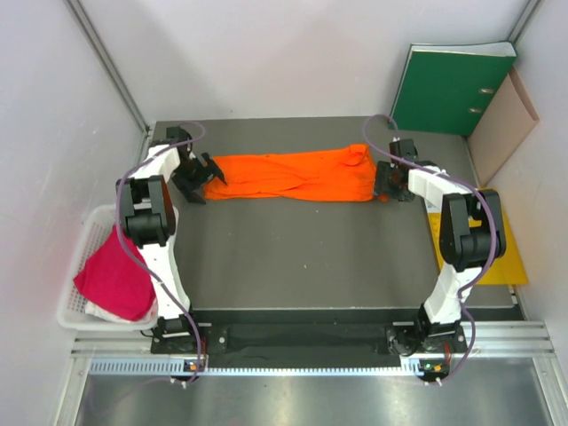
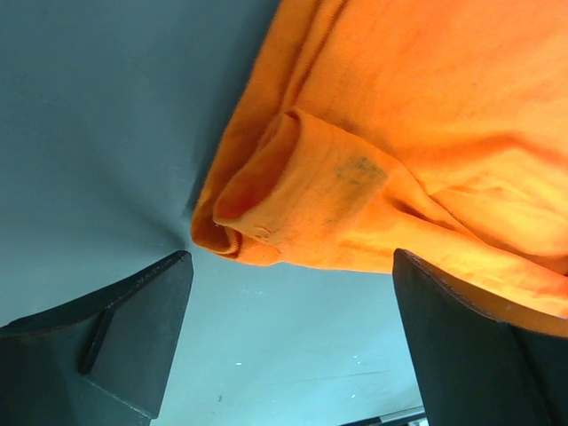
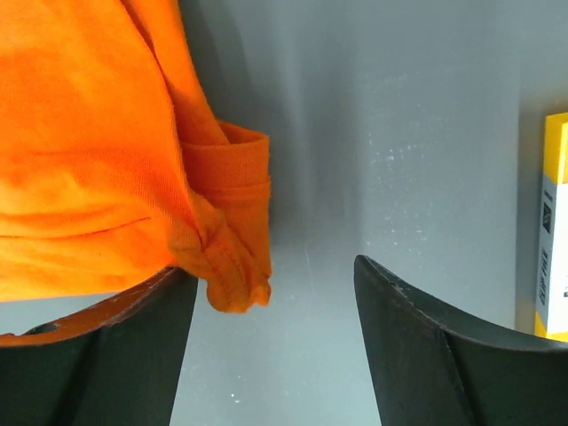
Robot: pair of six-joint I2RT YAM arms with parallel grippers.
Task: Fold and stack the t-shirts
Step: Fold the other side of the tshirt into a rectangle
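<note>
The bright orange t-shirt [image 1: 297, 176] lies as a long folded band across the far part of the table. My left gripper [image 1: 202, 177] sits at its left end, open; in the left wrist view the rolled end of the orange shirt [image 2: 355, 160] lies just beyond the gripper [image 2: 293, 342], ungripped. My right gripper [image 1: 388, 182] sits at the right end, open; in the right wrist view [image 3: 271, 351] a bunched corner of the orange shirt [image 3: 89, 160] hangs by the left finger [image 3: 98, 355], not pinched. The magenta-pink t-shirt [image 1: 115, 277] lies crumpled in the basket.
A white mesh basket [image 1: 75, 266] stands off the table's left edge. A yellow envelope [image 1: 510, 257] lies at the right edge, also in the right wrist view [image 3: 555, 222]. A green binder [image 1: 453, 89] and a brown folder [image 1: 506, 124] lean at the back right.
</note>
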